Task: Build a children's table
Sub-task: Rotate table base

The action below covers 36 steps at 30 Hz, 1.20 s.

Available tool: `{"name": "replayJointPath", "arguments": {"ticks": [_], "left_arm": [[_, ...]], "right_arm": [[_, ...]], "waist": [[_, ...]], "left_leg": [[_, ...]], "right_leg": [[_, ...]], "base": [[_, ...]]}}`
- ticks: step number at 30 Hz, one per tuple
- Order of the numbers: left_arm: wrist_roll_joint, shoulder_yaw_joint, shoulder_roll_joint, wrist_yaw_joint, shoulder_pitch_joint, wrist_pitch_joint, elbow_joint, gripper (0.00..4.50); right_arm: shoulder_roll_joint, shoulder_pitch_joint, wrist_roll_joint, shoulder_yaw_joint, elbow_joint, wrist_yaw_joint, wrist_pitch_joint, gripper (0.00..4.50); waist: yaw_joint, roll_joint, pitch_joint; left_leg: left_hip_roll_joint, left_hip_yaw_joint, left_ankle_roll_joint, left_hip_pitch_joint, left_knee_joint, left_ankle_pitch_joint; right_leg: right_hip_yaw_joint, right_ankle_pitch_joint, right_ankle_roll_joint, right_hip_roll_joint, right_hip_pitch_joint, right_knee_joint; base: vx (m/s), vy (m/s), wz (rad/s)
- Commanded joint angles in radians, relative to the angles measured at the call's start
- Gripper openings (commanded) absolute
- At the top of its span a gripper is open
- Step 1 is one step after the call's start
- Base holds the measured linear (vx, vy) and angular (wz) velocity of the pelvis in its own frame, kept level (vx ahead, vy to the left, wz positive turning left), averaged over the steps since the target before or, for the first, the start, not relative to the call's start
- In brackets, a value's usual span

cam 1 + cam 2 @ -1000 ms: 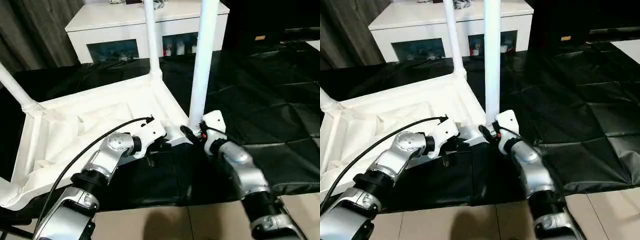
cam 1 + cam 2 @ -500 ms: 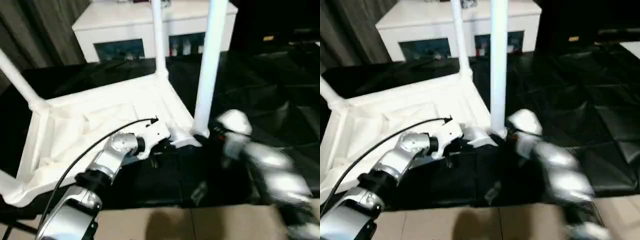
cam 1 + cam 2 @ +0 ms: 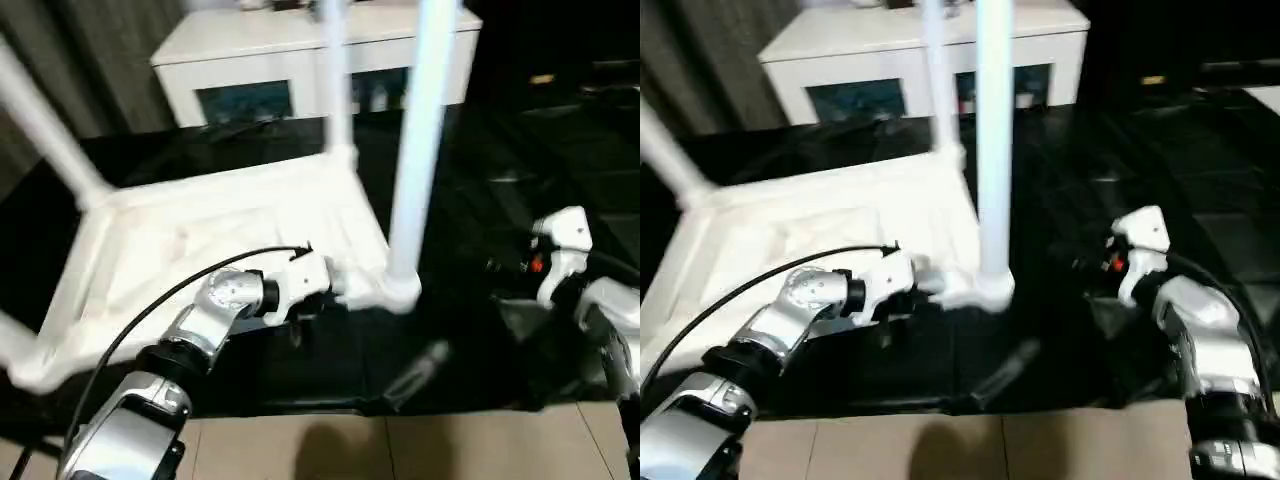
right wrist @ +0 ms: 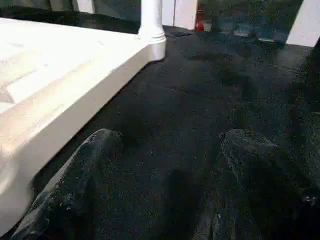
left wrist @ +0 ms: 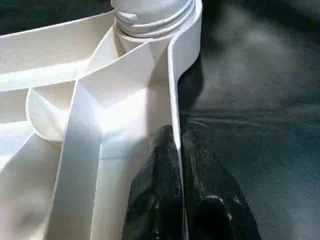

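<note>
The tabletop is seen lying upside down on a black sheet that covers the counter, its ribbed underside turned up. Legs are seated in its sockets: one tall leg stands at the near right corner, a second leg at the far right corner, and a third leg rises at the far left corner, leaning in the head views. A further white tube is met at the near left edge, though its socket cannot be made out. The thin side wall of the tabletop, just beside the near right corner socket, is pinched by the left gripper, whose black fingers are closed on it from both sides. The right gripper is held well apart from the table, to its right above the black sheet, with its fingers spread wide and nothing between them. A white cabinet with glass doors stands beyond. The fitting of legs is judged to be nearly or wholly done; turning the table upright appears to remain.
</note>
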Motion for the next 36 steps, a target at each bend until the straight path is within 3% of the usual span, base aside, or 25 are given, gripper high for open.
{"name": "replayJointPath", "arguments": {"ticks": [1,4,8,15,17,20,21,22,23,25,26,27,28,29,30,33,34,36], "left_arm": [[-0.005,-0.067,-0.012,-0.117,-0.005,-0.101,0.002,0.00],[0.001,-0.079,-0.013,-0.138,-0.021,-0.133,0.011,0.00],[0.031,-0.105,-0.025,-0.166,-0.076,-0.227,0.060,0.00],[0.091,-0.111,-0.016,-0.098,-0.126,-0.324,0.139,0.00],[0.083,-0.084,-0.001,-0.057,-0.139,-0.322,0.160,0.00],[0.057,-0.064,0.009,-0.057,-0.136,-0.317,0.177,0.60],[0.051,-0.059,0.011,-0.060,-0.132,-0.312,0.175,0.65],[0.017,-0.034,0.017,-0.078,-0.107,-0.276,0.156,0.65],[0.000,-0.022,0.018,-0.088,-0.096,-0.261,0.149,0.75],[-0.016,-0.009,0.021,-0.086,-0.079,-0.254,0.136,1.01],[-0.032,0.001,0.026,-0.089,-0.063,-0.236,0.120,1.05],[-0.042,0.007,0.028,-0.093,-0.053,-0.223,0.110,1.11],[-0.043,0.010,0.039,-0.085,-0.040,-0.209,0.091,1.22],[-0.054,0.017,0.050,-0.086,-0.021,-0.177,0.060,1.42],[-0.061,0.022,0.058,-0.086,-0.009,-0.157,0.040,1.42],[-0.129,0.063,0.069,-0.093,0.040,-0.052,-0.074,1.63],[-0.193,0.095,0.081,-0.102,0.088,0.056,-0.196,1.77],[-0.227,0.108,0.101,-0.112,0.126,0.129,-0.286,1.77]], "right_arm": [[0.026,-0.010,-0.018,0.006,-0.003,0.007,-0.014,3.63],[0.033,-0.013,-0.017,0.016,-0.002,0.004,-0.016,3.63],[0.048,-0.009,-0.031,0.052,0.002,-0.007,-0.037,3.63],[0.065,0.007,-0.045,0.060,-0.017,-0.010,-0.039,3.63],[0.073,0.010,-0.047,0.064,-0.022,-0.011,-0.038,3.63],[0.077,0.001,-0.043,0.076,-0.017,-0.019,-0.044,3.68],[0.079,-0.004,-0.043,0.076,-0.014,-0.022,-0.047,3.68],[0.091,-0.029,-0.048,0.077,0.002,-0.040,-0.058,3.68],[0.097,-0.040,-0.052,0.077,0.010,-0.049,-0.063,3.68],[0.105,-0.058,-0.057,0.077,0.022,-0.059,-0.072,3.68],[0.112,-0.075,-0.063,0.076,0.034,-0.068,-0.079,3.68],[0.117,-0.085,-0.067,0.076,0.041,-0.074,-0.082,3.68],[0.122,-0.098,-0.068,0.074,0.050,-0.079,-0.086,3.68],[0.125,-0.111,-0.071,0.076,0.062,-0.085,-0.090,3.68],[0.126,-0.116,-0.073,0.079,0.067,-0.089,-0.092,3.68],[0.131,-0.134,-0.077,0.083,0.082,-0.097,-0.098,3.68],[0.137,-0.151,-0.079,0.085,0.100,-0.109,-0.109,3.68],[0.144,-0.164,-0.083,0.086,0.117,-0.118,-0.118,3.68]], "waist": [[0.003,-0.043,-0.066],[0.016,-0.041,-0.066],[0.028,-0.039,-0.065],[0.025,-0.047,-0.066],[0.021,-0.057,-0.065],[0.019,-0.053,-0.064],[0.015,-0.063,-0.064],[0.016,-0.060,-0.064],[0.014,-0.069,-0.063],[0.008,-0.066,-0.062],[0.005,-0.073,-0.060],[0.003,-0.072,-0.058],[0.002,-0.081,-0.057],[0.002,-0.073,-0.056],[0.002,-0.076,-0.055],[0.002,-0.075,-0.056],[0.003,-0.082,-0.058],[0.006,-0.077,-0.054]], "left_leg": [[0.049,-0.027,0.143,0.031,-0.062,-0.161],[0.052,-0.027,0.137,0.035,-0.063,-0.167],[0.054,-0.026,0.102,0.039,-0.068,-0.192],[0.050,-0.027,0.124,0.029,-0.063,-0.168],[0.051,-0.027,0.123,0.028,-0.065,-0.181],[0.053,-0.028,0.120,0.028,-0.066,-0.176],[0.053,-0.027,0.120,0.028,-0.065,-0.171],[0.053,-0.028,0.119,0.028,-0.065,-0.165],[0.053,-0.026,0.120,0.027,-0.066,-0.162],[0.052,-0.026,0.119,0.025,-0.064,-0.168],[0.053,-0.025,0.111,0.026,-0.066,-0.186],[0.053,-0.025,0.109,0.025,-0.066,-0.192],[0.054,-0.023,0.103,0.030,-0.067,-0.200],[0.057,-0.025,0.093,0.031,-0.070,-0.199],[0.057,-0.023,0.089,0.033,-0.071,-0.202],[0.058,-0.023,0.073,0.036,-0.073,-0.201],[0.061,-0.023,0.072,0.035,-0.072,-0.189],[0.058,-0.020,0.070,0.040,-0.073,-0.198]], "right_leg": [[0.009,-0.141,-0.236,-0.020,0.030,-0.057],[0.011,-0.152,-0.233,-0.021,0.028,-0.057],[0.013,-0.166,-0.223,-0.021,0.026,-0.056],[0.012,-0.117,-0.230,-0.024,0.034,-0.052],[0.011,-0.153,-0.226,-0.025,0.035,-0.054],[0.012,-0.162,-0.232,-0.024,0.033,-0.052],[0.012,-0.149,-0.236,-0.022,0.034,-0.051],[0.012,-0.140,-0.241,-0.024,0.034,-0.048],[0.012,-0.137,-0.246,-0.023,0.033,-0.048],[0.013,-0.144,-0.258,-0.024,0.031,-0.044],[0.013,-0.158,-0.263,-0.023,0.029,-0.045],[0.014,-0.165,-0.262,-0.022,0.029,-0.046],[0.015,-0.171,-0.260,-0.021,0.026,-0.048],[0.016,-0.168,-0.261,-0.021,0.026,-0.045],[0.017,-0.169,-0.259,-0.019,0.024,-0.047],[0.017,-0.138,-0.267,-0.017,0.025,-0.040],[0.018,-0.107,-0.281,-0.021,0.029,-0.033],[0.019,-0.134,-0.273,-0.015,0.020,-0.040]], "base": [[0.000,0.000,0.00],[0.000,0.000,0.00],[0.000,0.000,0.00],[0.000,0.000,0.00],[0.000,0.000,0.00],[0.000,0.000,0.00],[0.000,0.000,0.00],[0.000,0.000,0.00],[0.000,0.000,0.00],[0.000,0.000,0.00],[0.000,0.000,0.00],[0.000,0.000,0.00],[0.000,0.000,0.00],[0.000,0.000,0.00],[0.000,0.000,0.00],[0.000,0.000,0.00],[0.000,0.000,0.00],[0.000,0.000,0.00]]}}
